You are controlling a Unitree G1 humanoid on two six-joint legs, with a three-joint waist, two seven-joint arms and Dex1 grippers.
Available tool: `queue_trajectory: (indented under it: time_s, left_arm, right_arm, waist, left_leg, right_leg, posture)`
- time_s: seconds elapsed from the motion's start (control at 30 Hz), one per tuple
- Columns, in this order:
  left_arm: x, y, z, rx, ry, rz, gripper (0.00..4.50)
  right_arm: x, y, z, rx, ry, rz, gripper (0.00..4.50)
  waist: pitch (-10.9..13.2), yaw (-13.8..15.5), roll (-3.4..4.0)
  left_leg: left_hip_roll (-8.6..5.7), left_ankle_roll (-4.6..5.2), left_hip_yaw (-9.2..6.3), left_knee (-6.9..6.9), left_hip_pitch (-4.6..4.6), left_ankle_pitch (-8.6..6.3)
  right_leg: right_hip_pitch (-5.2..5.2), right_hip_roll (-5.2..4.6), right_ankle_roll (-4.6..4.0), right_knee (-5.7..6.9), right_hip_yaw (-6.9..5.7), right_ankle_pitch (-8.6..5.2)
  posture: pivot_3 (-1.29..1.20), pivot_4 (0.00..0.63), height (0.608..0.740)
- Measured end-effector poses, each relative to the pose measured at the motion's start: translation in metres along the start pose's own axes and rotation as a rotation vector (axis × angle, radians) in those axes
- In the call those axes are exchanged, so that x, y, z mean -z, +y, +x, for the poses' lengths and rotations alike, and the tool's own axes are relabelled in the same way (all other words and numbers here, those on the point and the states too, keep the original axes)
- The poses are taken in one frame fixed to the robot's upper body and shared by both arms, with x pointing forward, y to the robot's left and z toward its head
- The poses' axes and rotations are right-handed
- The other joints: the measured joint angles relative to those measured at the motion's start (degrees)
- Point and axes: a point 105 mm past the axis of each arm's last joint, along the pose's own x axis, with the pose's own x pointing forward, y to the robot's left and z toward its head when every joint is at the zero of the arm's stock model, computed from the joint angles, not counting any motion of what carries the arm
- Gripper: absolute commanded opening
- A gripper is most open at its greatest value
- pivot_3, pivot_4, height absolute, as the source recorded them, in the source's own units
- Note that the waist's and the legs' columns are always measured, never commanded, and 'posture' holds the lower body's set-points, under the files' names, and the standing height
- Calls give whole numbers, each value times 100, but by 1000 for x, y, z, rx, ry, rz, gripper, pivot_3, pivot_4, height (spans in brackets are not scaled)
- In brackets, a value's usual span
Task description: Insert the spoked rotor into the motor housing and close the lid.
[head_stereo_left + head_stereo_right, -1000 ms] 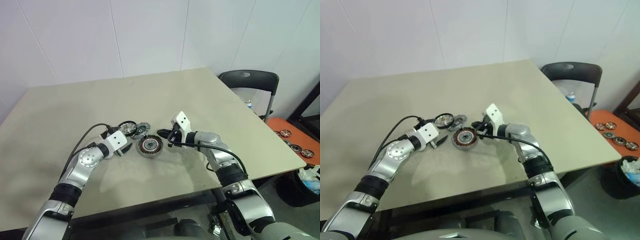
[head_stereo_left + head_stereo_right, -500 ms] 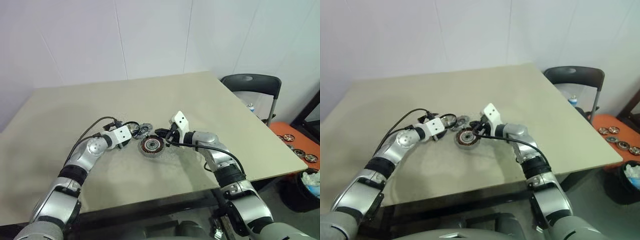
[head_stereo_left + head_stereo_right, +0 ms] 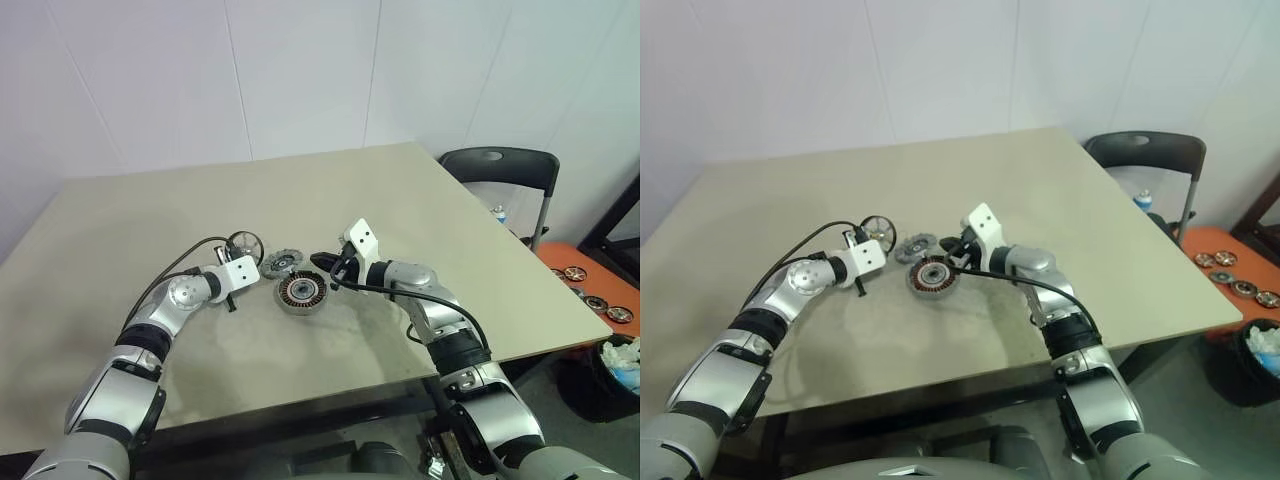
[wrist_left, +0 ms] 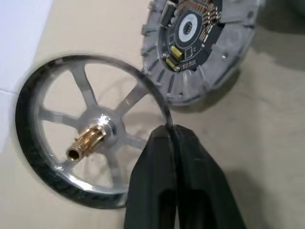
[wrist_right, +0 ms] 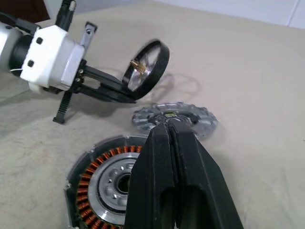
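Spoked rotor (image 4: 90, 131), thin silver wheel with dark rim and brass hub: now pinched at its rim by left tool (image 4: 167, 138), just closed, lifted on edge beside grey notched lid (image 3: 283, 262) and copper-wound dark ring housing (image 3: 300, 293) on beige table (image 3: 400, 200); right tool (image 5: 167, 131) pressed together, empty; insertion pending.

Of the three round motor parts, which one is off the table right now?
The spoked rotor: the left gripper pinches its rim, tilted on edge. The motor housing and lid lie flat.
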Motion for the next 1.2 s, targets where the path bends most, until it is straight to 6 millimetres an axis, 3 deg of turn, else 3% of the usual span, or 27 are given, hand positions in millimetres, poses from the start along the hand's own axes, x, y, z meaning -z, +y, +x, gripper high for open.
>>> queue_trajectory:
  time_s: [0.17,0.3,0.4,0.53,0.7,0.87,1.2]
  left_arm:
    - [5,6,-10,-82,-49,-148,30]
    - [-5,8,-16,-138,-184,-406,30]
    - [-45,19,-21,-144,-449,-722,30]
    - [-119,41,-44,8,-869,-1059,30]
    - [-163,30,-59,340,-1081,-1395,30]
    - [-167,8,-51,542,-1052,-1691,30]
    - [-115,-21,-26,499,-827,-2105,30]
  right_arm:
    - [1,-1,0,1,-1,-2,0]
    - [5,-3,-1,8,8,7,0]
    - [5,-4,0,7,8,6,0]
    - [4,-7,-7,-22,6,4,0]
    - [2,-20,-24,-15,21,-10,0]
    - [2,-32,-38,10,41,-22,0]
    - [-5,-38,-52,9,42,-33,0]
  waist:
    - [-3,-40,5]
    - [-2,-16,-3]
    - [2,32,-12]
    - [3,-19,-17]
    - [4,-48,-18]
    - [6,-14,-22]
    - [7,5,-24]
  left_leg:
    - [0,6,1,-6,-20,-4]
    - [-5,11,1,13,-110,-7]
    - [-19,-3,-5,41,-214,3]
    - [-26,4,3,42,-220,-1]
    - [-20,15,8,33,-199,-8]
    - [-19,23,5,41,-190,-13]
    - [-19,-8,5,43,-188,4]
  right_leg:
    - [-22,0,-1,-9,3,1]
    - [-110,-6,-24,-5,4,17]
    - [-197,-19,-22,6,1,27]
    - [-196,-25,-19,-12,5,29]
    - [-182,-18,-18,-20,8,28]
    - [-171,-15,-19,-10,6,29]
    - [-166,-15,-21,-17,6,30]
  posture:
    - [0,0,740]
    - [0,0,740]
    - [0,0,740]
    - [0,0,740]
    - [0,0,740]
    - [0,0,740]
    - [0,0,740]
